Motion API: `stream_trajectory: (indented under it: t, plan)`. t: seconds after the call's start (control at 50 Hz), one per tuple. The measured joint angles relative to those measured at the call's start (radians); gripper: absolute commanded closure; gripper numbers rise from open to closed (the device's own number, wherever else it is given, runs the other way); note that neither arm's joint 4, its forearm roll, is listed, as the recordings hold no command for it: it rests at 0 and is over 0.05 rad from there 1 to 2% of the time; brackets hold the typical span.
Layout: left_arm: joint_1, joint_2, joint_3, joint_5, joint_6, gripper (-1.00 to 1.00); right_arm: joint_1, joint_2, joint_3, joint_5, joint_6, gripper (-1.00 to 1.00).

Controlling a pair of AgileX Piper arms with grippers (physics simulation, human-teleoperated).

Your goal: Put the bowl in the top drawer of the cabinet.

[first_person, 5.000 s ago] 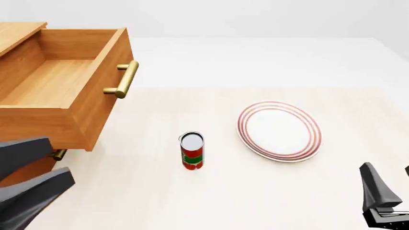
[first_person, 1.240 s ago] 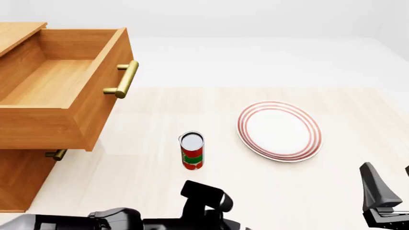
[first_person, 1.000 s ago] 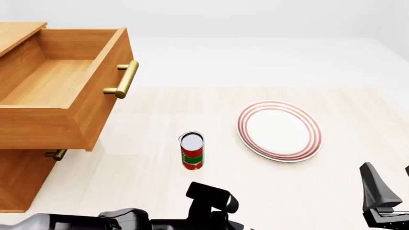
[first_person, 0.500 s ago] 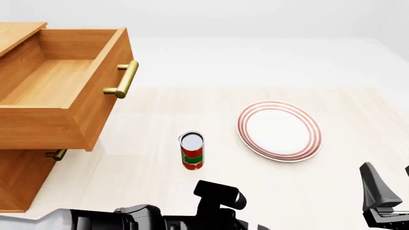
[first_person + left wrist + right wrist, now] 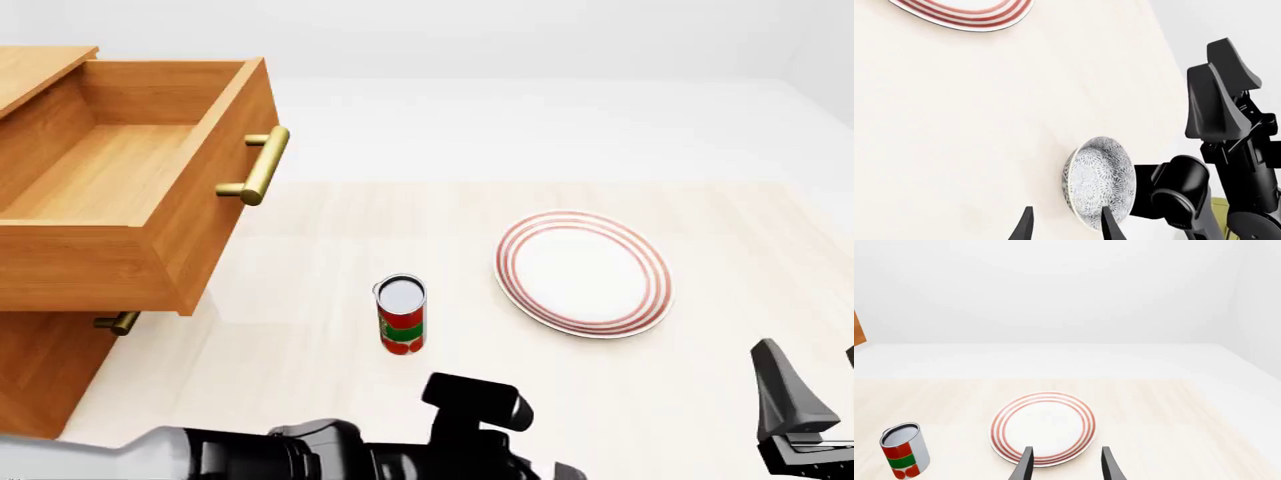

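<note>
**Left tool lining up on the bowl at the near table edge**

Far off to the left of my left tool, the cabinet (image 5: 40, 330) stands with the top drawer (image 5: 134, 190) pulled out and nothing in it, so the drop spot is ready. My left arm lies stretched low across the near edge of the front view, reaching toward the right side. Through its wrist camera the left tool (image 5: 1066, 227) shows two fingertips spread apart with nothing between them, and the bowl (image 5: 1099, 181) lies just ahead of them, slightly off toward one tip, resting right at the edge of the table (image 5: 974, 125). The bowl is out of the front view. Being round, it has no long axis to match; I judge what matters is getting one fingertip inside the rim and one outside. The can (image 5: 400, 314) and the plate (image 5: 583, 272) sit farther out, well clear of the approach. The right tool (image 5: 1066, 465) hangs parked close beside the bowl, fingers spread and empty, facing the plate. The left is the one lined up, so I would close the last gap with it
</note>
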Motion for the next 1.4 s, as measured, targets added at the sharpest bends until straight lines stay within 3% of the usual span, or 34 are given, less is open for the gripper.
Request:
stream_trajectory:
  t: [1.4]
  plan:
    - [-0.043, 0.200, -0.096, -0.049, -0.054, -1.00, 0.000, 0.000, 0.000, 0.000, 0.000, -1.00]
